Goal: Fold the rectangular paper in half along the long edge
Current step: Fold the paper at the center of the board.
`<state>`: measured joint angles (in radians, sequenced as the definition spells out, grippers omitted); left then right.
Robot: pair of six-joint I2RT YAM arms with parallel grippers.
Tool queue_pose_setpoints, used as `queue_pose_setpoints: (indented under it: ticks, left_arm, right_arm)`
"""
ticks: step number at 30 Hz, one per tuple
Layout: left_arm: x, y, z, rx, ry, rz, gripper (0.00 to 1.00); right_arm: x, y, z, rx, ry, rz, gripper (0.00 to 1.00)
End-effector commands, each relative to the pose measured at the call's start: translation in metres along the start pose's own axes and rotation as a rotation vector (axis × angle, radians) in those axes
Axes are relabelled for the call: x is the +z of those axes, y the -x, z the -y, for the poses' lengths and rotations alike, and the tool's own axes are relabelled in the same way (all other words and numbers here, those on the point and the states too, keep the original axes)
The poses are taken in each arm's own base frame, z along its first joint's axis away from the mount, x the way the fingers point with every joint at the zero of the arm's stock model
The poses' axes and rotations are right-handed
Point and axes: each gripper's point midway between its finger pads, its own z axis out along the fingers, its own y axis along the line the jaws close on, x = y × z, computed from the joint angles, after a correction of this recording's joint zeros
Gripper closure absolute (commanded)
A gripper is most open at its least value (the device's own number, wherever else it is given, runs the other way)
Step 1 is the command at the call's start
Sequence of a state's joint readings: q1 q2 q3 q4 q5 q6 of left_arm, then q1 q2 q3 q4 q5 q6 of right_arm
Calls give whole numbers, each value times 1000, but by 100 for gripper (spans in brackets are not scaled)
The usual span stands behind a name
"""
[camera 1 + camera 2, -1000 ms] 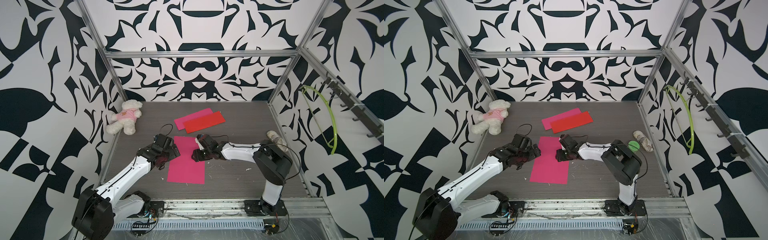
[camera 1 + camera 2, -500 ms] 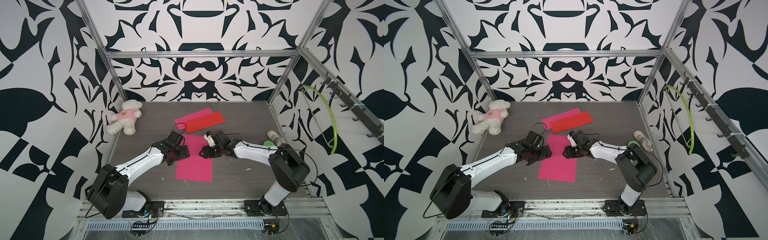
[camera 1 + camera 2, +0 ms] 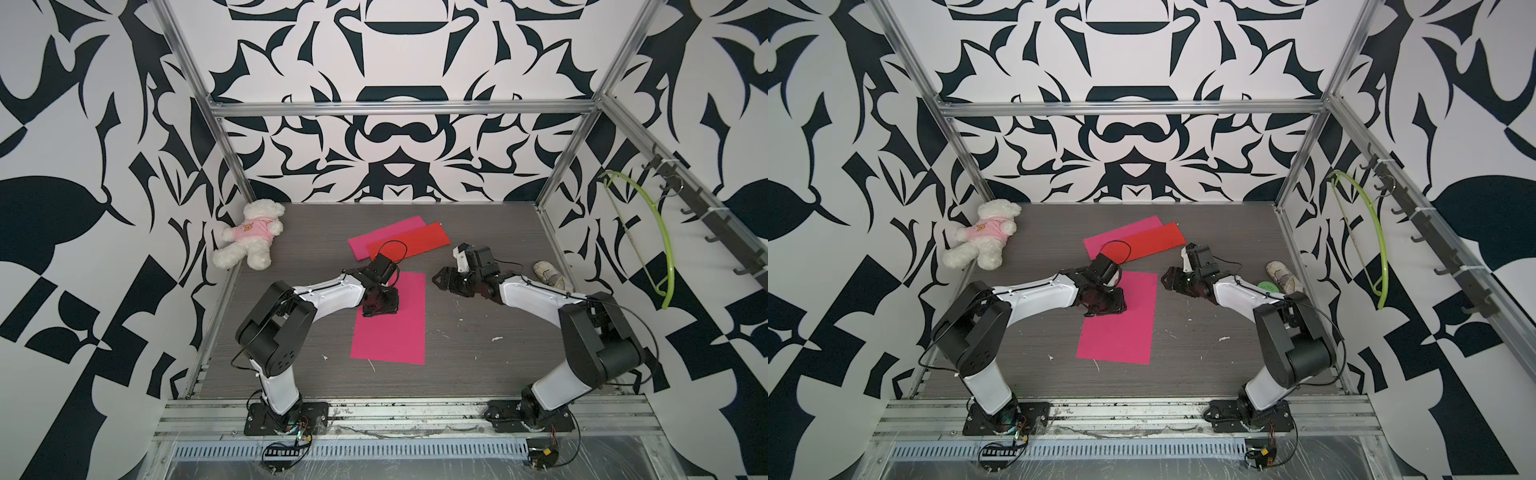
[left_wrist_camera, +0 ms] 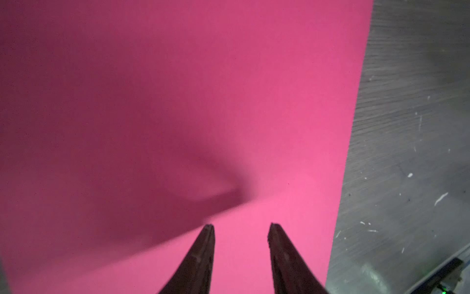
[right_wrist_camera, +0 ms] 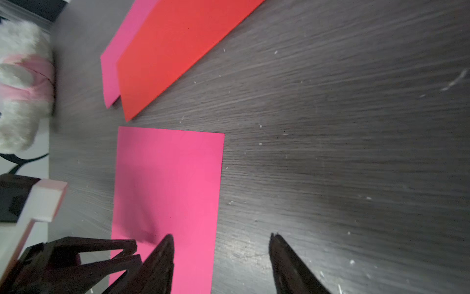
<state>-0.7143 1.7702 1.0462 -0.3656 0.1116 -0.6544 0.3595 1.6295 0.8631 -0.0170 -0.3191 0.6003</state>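
Teddy bear: back-left corner, against the wall; shirt print too small to read.
Left gripper: jaws partly apart, nothing between them, tips over the sheet well in from its left long edge.
Pink paper: flat, unfolded, mid-table, long edges running front to back.
Folded strips: pink and red, overlapping, behind it, apart.
Right gripper: jaws wide, empty, just beside the right long edge.
Table: bare in front; a shoe and a green round thing to the right.

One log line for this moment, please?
paper: flat, unfolded | left claw: open, over paper | right claw: open, beside paper
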Motion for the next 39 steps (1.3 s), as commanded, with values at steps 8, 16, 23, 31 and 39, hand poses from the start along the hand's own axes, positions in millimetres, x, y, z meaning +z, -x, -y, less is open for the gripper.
queue_pose_setpoints:
  ticks: [8,16,23,31,39]
  left_arm:
    - [14,-35,-13,-48,39,-46,64]
    - [16,-41,-20,-85,68,-45,66]
    - [18,-44,-25,-109,90,-47,66]
    - [21,-47,-26,-154,77,-45,67]
    - [24,-54,-36,-206,110,-58,67]
  right_arm:
    - [44,36,-17,-47,36,-21,46]
    - [71,31,-13,-31,52,-89,45]
    - [71,11,-18,-19,130,-143,47]
    - [65,-10,-25,-11,219,-194,47]
    - [43,-22,-27,84,270,-137,27]
